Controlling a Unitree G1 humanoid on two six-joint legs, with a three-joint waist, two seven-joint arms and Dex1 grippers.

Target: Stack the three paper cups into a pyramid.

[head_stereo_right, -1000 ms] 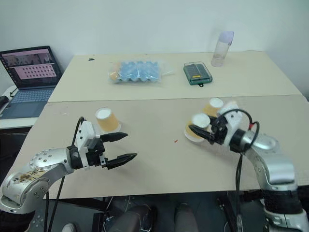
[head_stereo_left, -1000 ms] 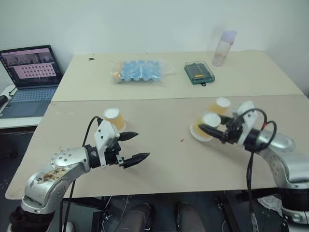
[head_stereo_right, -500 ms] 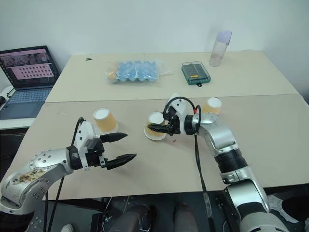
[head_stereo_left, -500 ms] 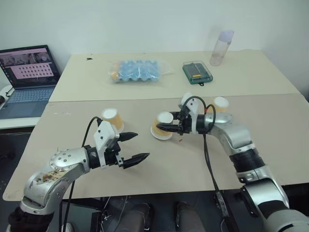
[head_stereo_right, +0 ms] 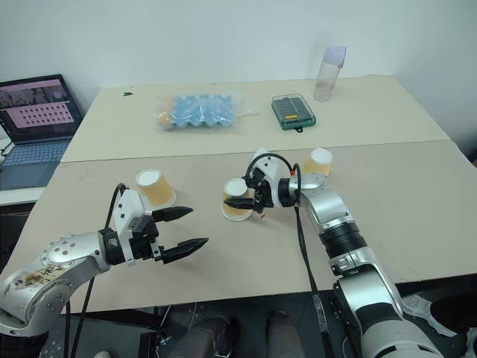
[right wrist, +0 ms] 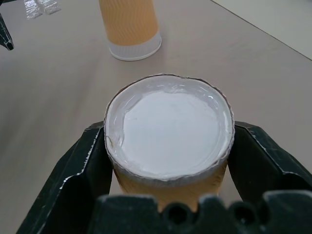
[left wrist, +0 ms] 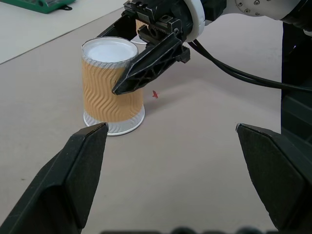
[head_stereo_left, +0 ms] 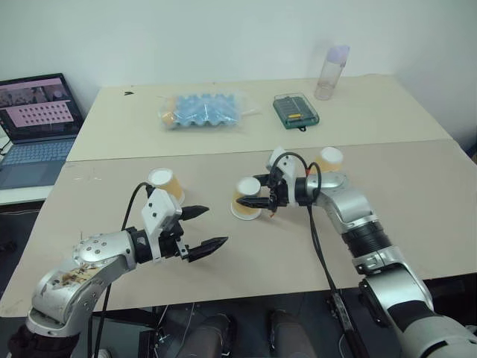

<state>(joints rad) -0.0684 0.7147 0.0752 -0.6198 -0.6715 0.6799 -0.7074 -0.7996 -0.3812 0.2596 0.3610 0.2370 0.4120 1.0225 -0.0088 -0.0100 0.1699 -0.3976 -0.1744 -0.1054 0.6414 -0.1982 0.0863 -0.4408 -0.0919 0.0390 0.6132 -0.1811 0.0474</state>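
Three paper cups found standing upside down on the desk [head_stereo_left: 283, 253], white bases up, long axes upright; no pyramid built.

Middle cup [left wrist: 109, 92] seated rim-down near the desk's centre, bracketed by the right claw [right wrist: 168, 131], which reaches in level from the robot's right. That claw is gripping the cup.

Left cup [head_stereo_left: 165, 183] set well apart from the middle cup, towards the robot's left, just beyond the left claw [head_stereo_left: 216, 226]. Left claw spread wide, empty, hanging above the desk and aimed roughly towards the middle cup.

Third cup [head_stereo_left: 330, 159] placed on the far side of the right forearm, close to it, clearly nearer the right arm than the left.

Judged: base pair not yet side by side. Left cup lies ahead and slightly outward of the left claw, so a short forward reach from the side would suit its upright axis.
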